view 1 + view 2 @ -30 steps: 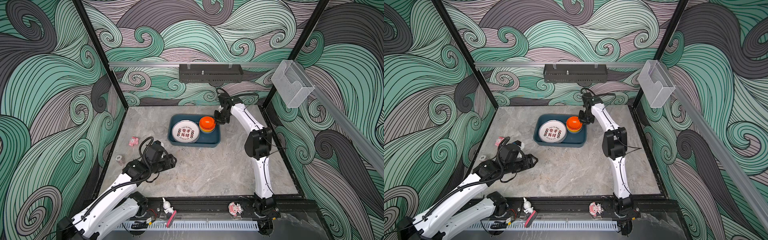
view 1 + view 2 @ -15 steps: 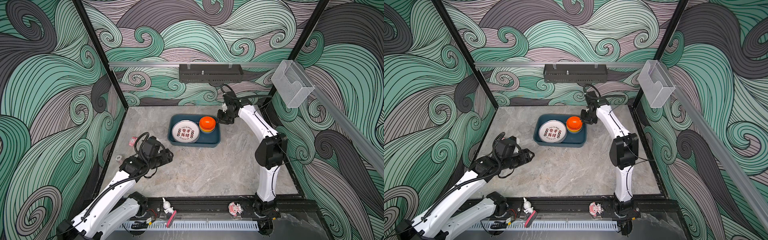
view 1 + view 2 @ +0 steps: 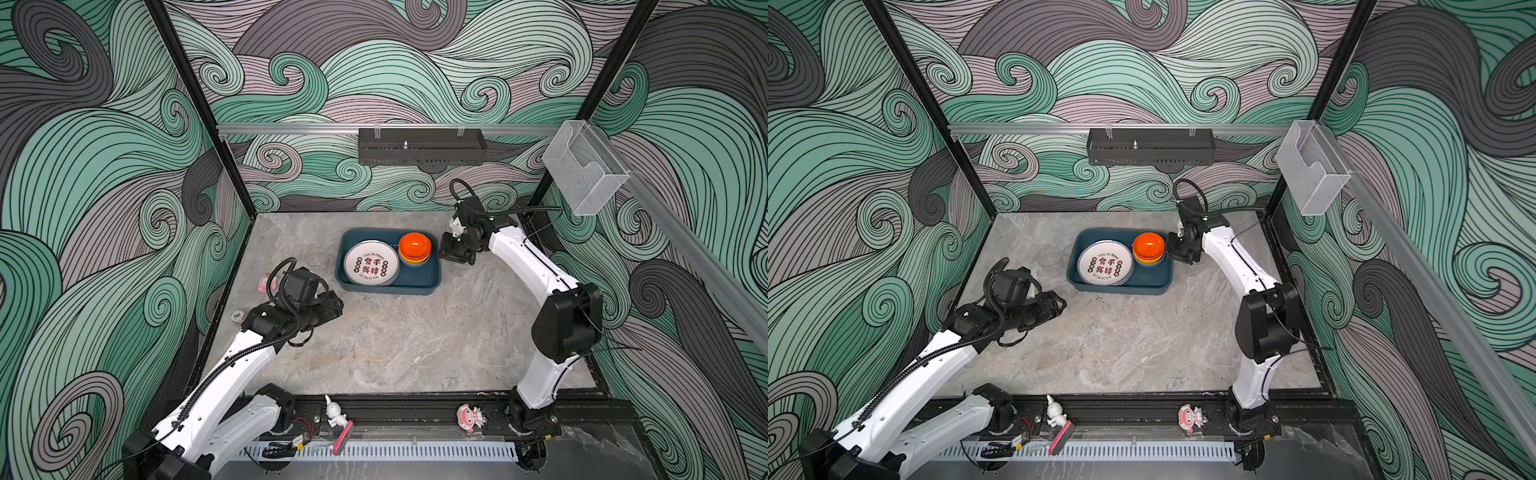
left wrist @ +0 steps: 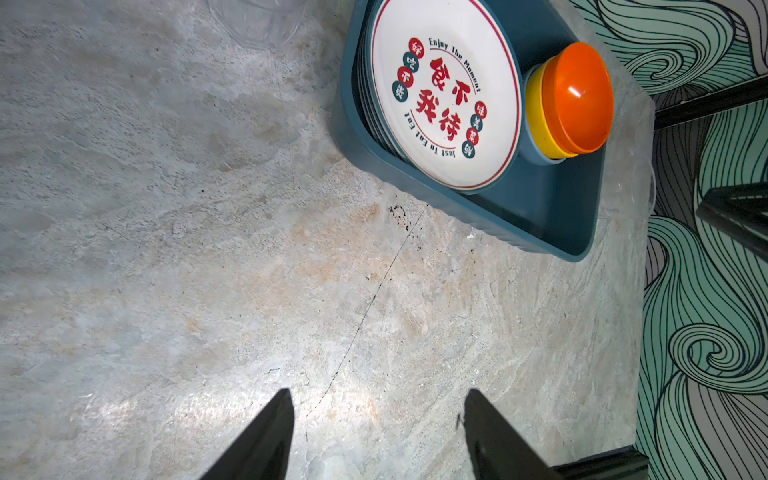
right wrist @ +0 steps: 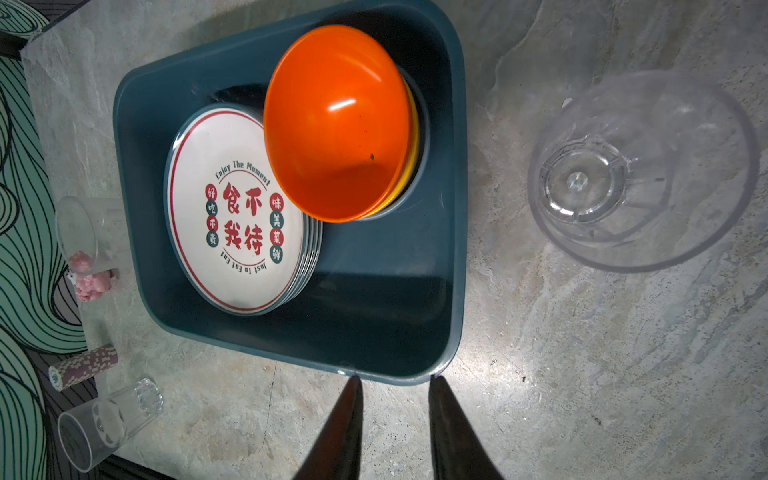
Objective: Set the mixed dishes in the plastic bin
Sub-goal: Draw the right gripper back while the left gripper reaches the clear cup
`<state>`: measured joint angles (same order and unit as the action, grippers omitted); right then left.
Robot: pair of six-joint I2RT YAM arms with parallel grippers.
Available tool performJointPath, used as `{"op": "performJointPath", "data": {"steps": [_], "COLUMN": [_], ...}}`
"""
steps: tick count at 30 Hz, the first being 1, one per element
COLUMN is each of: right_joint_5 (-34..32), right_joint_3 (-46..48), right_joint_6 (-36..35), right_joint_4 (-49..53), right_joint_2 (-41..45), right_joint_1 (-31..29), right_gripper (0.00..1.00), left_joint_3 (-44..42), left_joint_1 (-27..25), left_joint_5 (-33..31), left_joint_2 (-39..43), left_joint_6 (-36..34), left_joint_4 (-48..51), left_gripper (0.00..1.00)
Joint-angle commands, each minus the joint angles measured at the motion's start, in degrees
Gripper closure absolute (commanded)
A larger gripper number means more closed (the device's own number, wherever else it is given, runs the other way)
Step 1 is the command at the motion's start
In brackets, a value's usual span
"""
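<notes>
Setting: wave-patterned walls; grey marbled worktop (image 3: 395, 340).
Bin: plastic bin (image 3: 388, 289) sits toward the back, mid-worktop; only its front strip is bare.
In the bin: stack of printed plates (image 5: 232, 232); beside it the orange bowl (image 5: 336, 124) is nested on a yellow bowl (image 4: 536, 112), riding high, its rim seeming to overlap the plates.
Not yet in: wide clear glass (image 5: 640, 174) upright just beside the bin on the right arm's side. Off the opposite side, an upright tumbler (image 5: 89, 232) with a pink figurine (image 5: 91, 286) right by it, and another upright tumbler (image 5: 108, 419) near a chip stack (image 5: 83, 368).
Right fingers (image 5: 451, 428): narrow gap, nothing held, tips over a bin corner.
Left fingers (image 4: 262, 444): wide, empty, over bare worktop, well short of the bin.
Risk, bin: a low sweep could catch the rim, shove the bin and tip the bowls.
Risk, wide glass: the gap looks too narrow; going in like this would likely knock it over.
Risk, tumblers: clear walls are hard to read; either one may tip; the figurine could get pinched instead.
</notes>
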<state>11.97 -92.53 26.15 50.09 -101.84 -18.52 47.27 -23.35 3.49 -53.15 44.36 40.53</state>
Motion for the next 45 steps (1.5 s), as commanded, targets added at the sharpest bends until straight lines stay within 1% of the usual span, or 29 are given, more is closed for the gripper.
{"op": "performJointPath", "data": {"steps": [1, 8, 15, 21, 26, 31, 35, 38, 41, 43, 45], "right_joint_5": [2.2, 4.4, 7.5, 9.4, 11.4, 12.0, 12.4, 12.5, 12.7, 12.6, 12.5], "right_joint_3": [4.3, 13.5, 21.6, 28.3, 33.1, 36.2, 37.6, 38.2, 38.6, 39.0, 39.1], "right_joint_6": [0.4, -0.4, -1.3, -2.6, -3.7, -4.2, -4.2, -4.2, -4.1, -4.1, -4.3], "right_joint_4": [-3.7, -7.8, -10.7, -13.8, -16.2, -17.6, -18.4, -18.7, -18.8, -18.7, -18.8], "right_joint_2": [4.4, 11.3, 16.3, 20.9, 24.3, 26.3, 27.3, 27.2, 27.1, 27.0, 27.0], "right_joint_1": [-0.5, -2.1, -3.7, -6.1, -8.2, -9.5, -9.6, -9.7, -9.6, -9.6, -9.6], "right_gripper": [0.69, 0.65, 0.62, 0.6, 0.59, 0.58, 0.58, 0.58, 0.59, 0.59, 0.59], "left_joint_3": [2.9, 5.3, 7.5, 11.2, 15.2, 18.8, 21.3, 23.1, 25.6, 27.2, 28.8], "left_joint_1": [1.3, 4.2, 7.3, 12.0, 16.1, 18.6, 19.9, 20.8, 21.6, 22.2, 22.6], "left_joint_5": [0.4, 0.7, 0.9, 0.0, -0.4, -0.6, -1.6, -3.1, -3.2, -2.6, -2.3], "left_joint_2": [-1.0, -4.0, -6.5, -10.7, -16.3, -22.2, -26.9, -31.2, -34.7, -37.0, -39.4], "left_joint_6": [-1.4, -3.0, -3.8, -4.4, -4.5, -3.5, -2.8, -2.1, -1.4, -0.4, -0.2], "left_joint_4": [1.8, 2.8, 3.3, 3.3, 2.0, 0.1, -1.3, -2.0, -1.7, -1.4, -0.9], "left_gripper": [0.33, 0.35, 0.36, 0.38, 0.39, 0.39, 0.35, 0.33, 0.31, 0.31, 0.34]}}
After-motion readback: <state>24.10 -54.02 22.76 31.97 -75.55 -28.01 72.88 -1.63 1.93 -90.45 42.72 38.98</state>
